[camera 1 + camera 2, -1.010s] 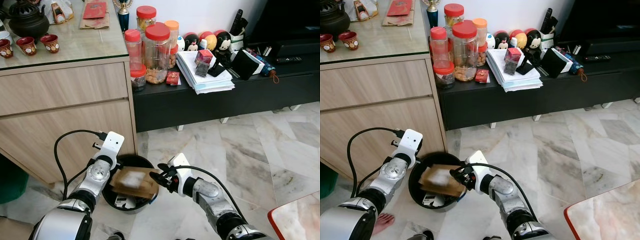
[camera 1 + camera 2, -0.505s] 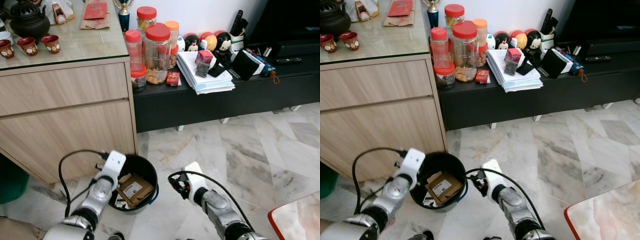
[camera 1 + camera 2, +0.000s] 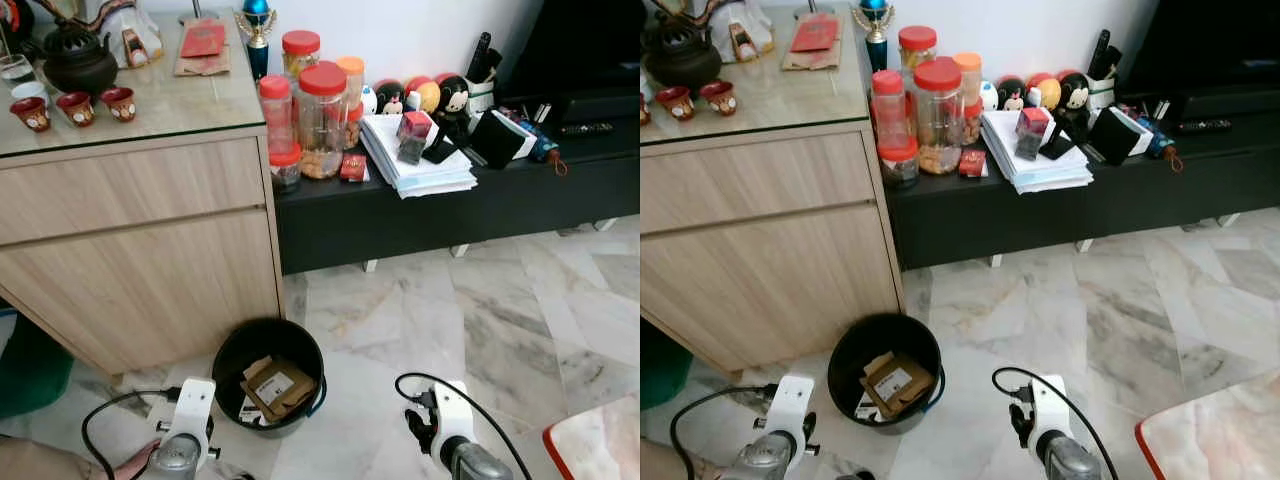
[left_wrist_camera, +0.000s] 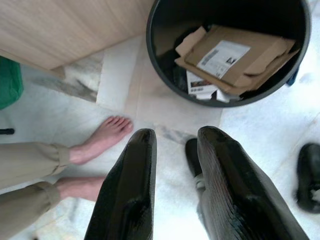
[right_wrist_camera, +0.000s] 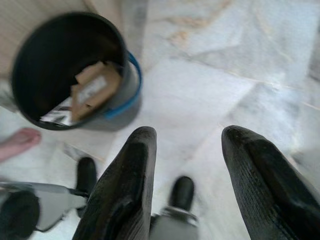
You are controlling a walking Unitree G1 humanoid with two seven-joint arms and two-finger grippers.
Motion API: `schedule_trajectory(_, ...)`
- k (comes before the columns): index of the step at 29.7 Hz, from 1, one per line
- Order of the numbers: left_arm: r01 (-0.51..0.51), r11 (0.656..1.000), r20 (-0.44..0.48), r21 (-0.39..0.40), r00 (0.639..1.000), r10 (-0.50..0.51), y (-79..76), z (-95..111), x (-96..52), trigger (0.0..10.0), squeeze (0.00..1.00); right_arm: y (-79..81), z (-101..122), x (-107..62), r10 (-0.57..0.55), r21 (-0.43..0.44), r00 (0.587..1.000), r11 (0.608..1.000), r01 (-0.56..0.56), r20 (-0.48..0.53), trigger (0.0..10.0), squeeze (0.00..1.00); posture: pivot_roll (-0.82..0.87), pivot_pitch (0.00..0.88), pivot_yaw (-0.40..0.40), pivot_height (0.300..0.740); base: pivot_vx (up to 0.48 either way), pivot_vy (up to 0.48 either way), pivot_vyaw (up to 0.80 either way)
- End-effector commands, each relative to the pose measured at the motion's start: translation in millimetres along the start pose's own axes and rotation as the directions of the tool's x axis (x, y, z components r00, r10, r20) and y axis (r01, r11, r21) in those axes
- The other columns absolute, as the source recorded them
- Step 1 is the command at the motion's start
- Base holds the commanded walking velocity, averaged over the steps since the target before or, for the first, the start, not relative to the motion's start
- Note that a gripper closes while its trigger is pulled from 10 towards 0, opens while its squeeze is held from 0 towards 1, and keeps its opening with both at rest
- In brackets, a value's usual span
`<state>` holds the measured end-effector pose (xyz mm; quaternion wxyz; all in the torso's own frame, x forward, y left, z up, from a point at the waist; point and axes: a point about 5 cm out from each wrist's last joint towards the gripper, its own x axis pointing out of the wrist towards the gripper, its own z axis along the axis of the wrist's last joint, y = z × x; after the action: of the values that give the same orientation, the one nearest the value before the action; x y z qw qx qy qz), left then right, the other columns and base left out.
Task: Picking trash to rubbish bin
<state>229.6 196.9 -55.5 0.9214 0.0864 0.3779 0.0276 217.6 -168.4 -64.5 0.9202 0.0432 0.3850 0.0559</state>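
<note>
open marble floor (image 3: 480, 320) fills the right and centre of the frame. lower left, the black bin (image 3: 268, 345) stands just beside the wooden cabinet (image 3: 150, 260), its mouth unobstructed; a person's bare feet (image 4: 102, 137) lie near its far-left side.

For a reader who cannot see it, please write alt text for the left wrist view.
A black rubbish bin on marble floor holds a crumpled brown cardboard box with a white label. The left gripper hangs open before it; a person's bare feet stand nearby.

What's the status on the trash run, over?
Left gripper and right gripper open, empty, low above the floor. Cardboard box lies in the black bin. A person's bare foot near the left gripper.
</note>
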Motion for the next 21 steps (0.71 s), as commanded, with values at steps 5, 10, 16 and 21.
schedule_trajectory(5, 0.041, 0.996, -0.081, 0.079, 0.996, -0.034, -5.2, -22, -5.0, 10.0, 0.00, -9.3, -22, -6.9, -0.075, 0.019, 0.994, 0.997, 0.077, -0.074, 10.0, 0.00, 0.03, 0.034, 0.006, 0.740, 0.000, 0.000, 0.00)
schedule_trajectory(10, 0.039, 0.997, -0.089, 0.059, 0.995, -0.034, -7.3, -25, -6.0, 10.0, 0.00, -11.1, -29, -9.6, -0.086, 0.018, 0.992, 0.996, 0.088, -0.094, 10.0, 0.00, 0.03, 0.028, 0.008, 0.740, 0.000, 0.000, 0.00)
schedule_trajectory(16, 0.037, 0.997, -0.083, 0.063, 0.996, -0.031, -7.8, -22, -5.0, 10.0, 0.00, -10.1, -26, -8.1, -0.094, 0.024, 0.992, 0.995, 0.096, -0.087, 10.0, 0.00, 0.03, 0.011, 0.007, 0.740, 0.000, 0.000, 0.00)
schedule_trajectory(21, 0.036, 0.997, -0.081, 0.066, 0.996, -0.030, -7.5, -21, -4.8, 10.0, 0.00, -7.5, -22, -6.2, -0.091, 0.029, 0.993, 0.995, 0.093, -0.075, 10.0, 0.00, 0.02, 0.002, 0.009, 0.740, 0.000, 0.000, 0.00)
